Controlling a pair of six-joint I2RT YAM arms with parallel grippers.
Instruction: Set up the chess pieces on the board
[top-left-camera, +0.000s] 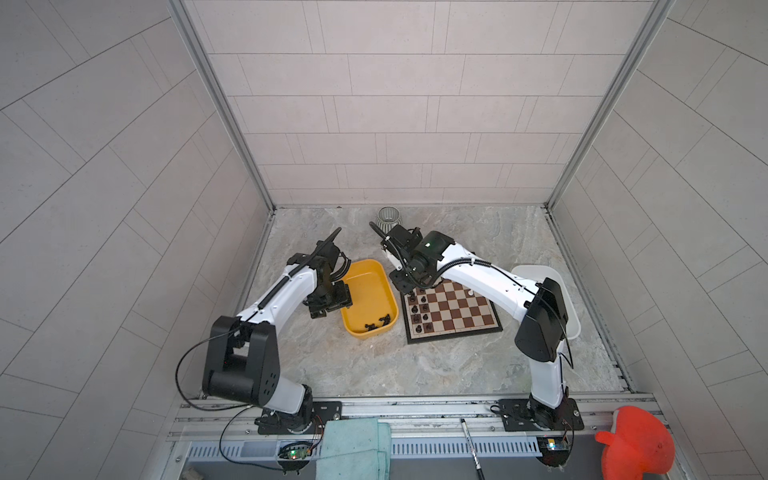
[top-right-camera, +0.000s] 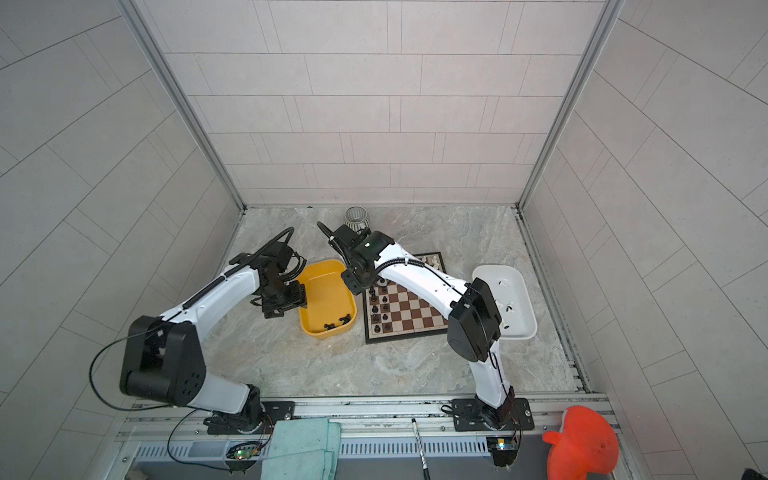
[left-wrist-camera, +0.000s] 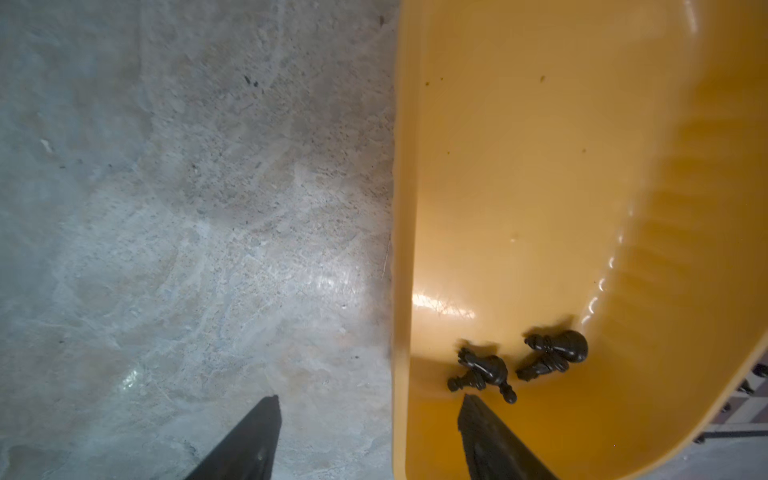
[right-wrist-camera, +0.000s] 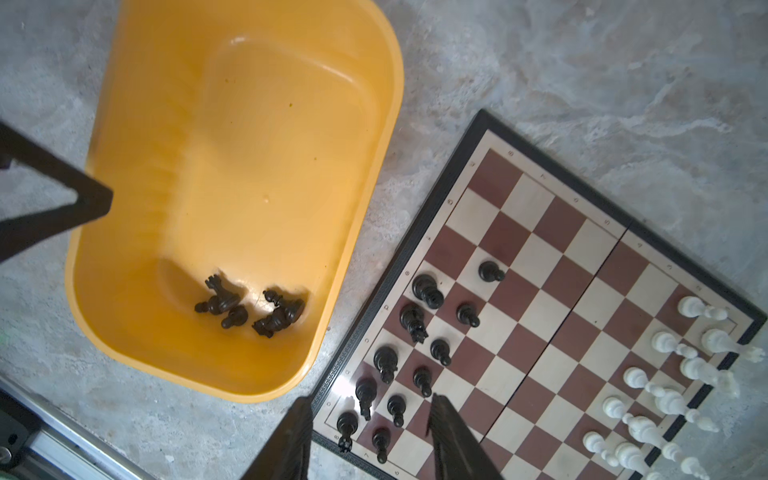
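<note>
Chess pieces (left-wrist-camera: 486, 370), black ones, lie on their sides at one end of the tray (left-wrist-camera: 540, 166). Over the tray's outer wall hangs the left gripper (left-wrist-camera: 370, 399), wide and empty. The pieces are just inside from it, so it is nearer. Beyond the tray, over the board (right-wrist-camera: 540, 291), the right gripper (right-wrist-camera: 372, 400) seems part open and empty.

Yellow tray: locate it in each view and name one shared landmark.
Top view: yellow tray left of the chessboard, mid-table.
Top view: the same spot.
Left wrist: fills the picture's right half.
Right wrist: picture's upper left, beside the chessboard.
Shared landmark: black chess pieces lying at one end.
</note>
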